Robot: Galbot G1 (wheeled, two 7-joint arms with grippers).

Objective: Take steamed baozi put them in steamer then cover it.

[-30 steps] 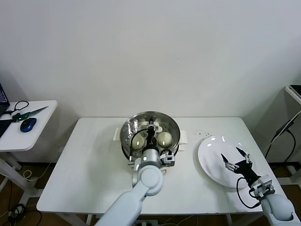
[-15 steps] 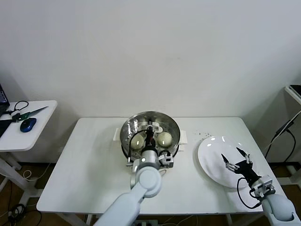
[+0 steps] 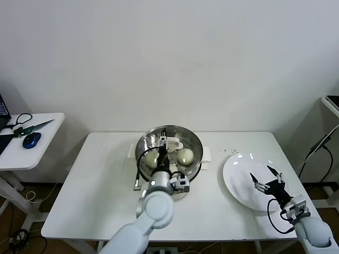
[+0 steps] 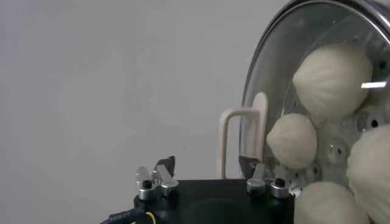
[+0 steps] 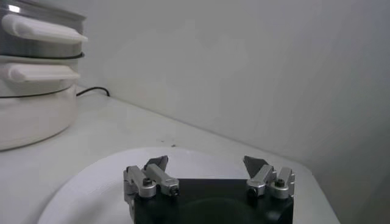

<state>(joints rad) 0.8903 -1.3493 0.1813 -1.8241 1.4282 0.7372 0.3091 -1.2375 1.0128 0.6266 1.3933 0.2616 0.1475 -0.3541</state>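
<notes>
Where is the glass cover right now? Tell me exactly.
In the head view the cover sits on the steamer at the table's far middle, over the baozi, with the left end effector open right at its handle.

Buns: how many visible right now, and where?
4, all in the steamer under the glass lid: one, one, one, one. The head view shows only two; the left arm hides the rest.
</notes>
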